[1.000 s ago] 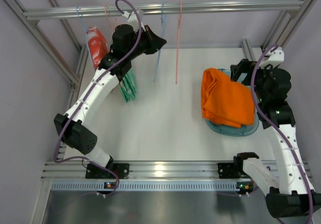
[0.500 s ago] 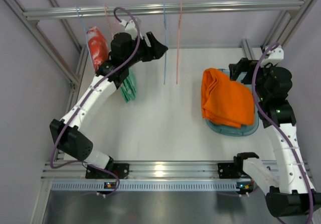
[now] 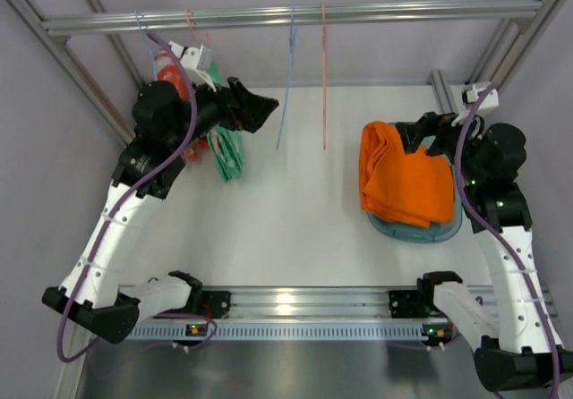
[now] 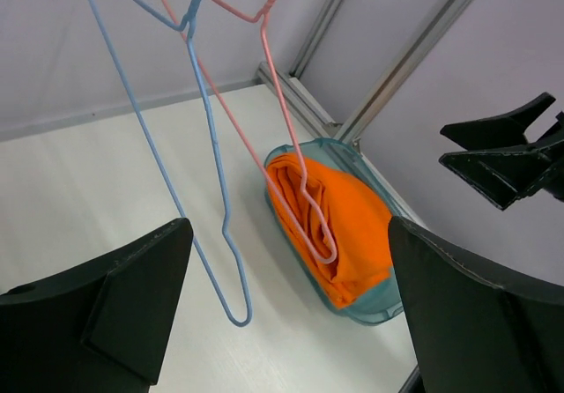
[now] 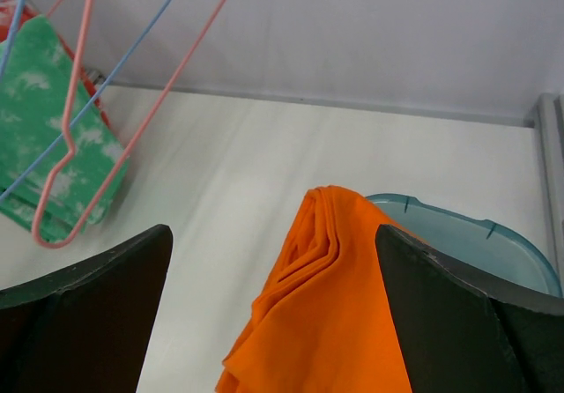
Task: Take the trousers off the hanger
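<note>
One slotted aluminium rail (image 3: 295, 301) runs along the near edge, and the white tabletop (image 3: 295, 211) stretches behind it. To the right, the orange trousers (image 3: 407, 184) lie folded in a teal tub (image 3: 430, 231). The right gripper (image 3: 407, 138) is well above them, spread wide and holding nothing. The left gripper (image 3: 261, 113), also parted around nothing, hovers by a hanging green patterned cloth (image 3: 228, 153). Farther back, a blue wire hanger (image 3: 286, 77) and a pink wire hanger (image 3: 323, 77) dangle from the overhead bar (image 3: 403, 10) against pale walls (image 3: 376, 50).
</note>
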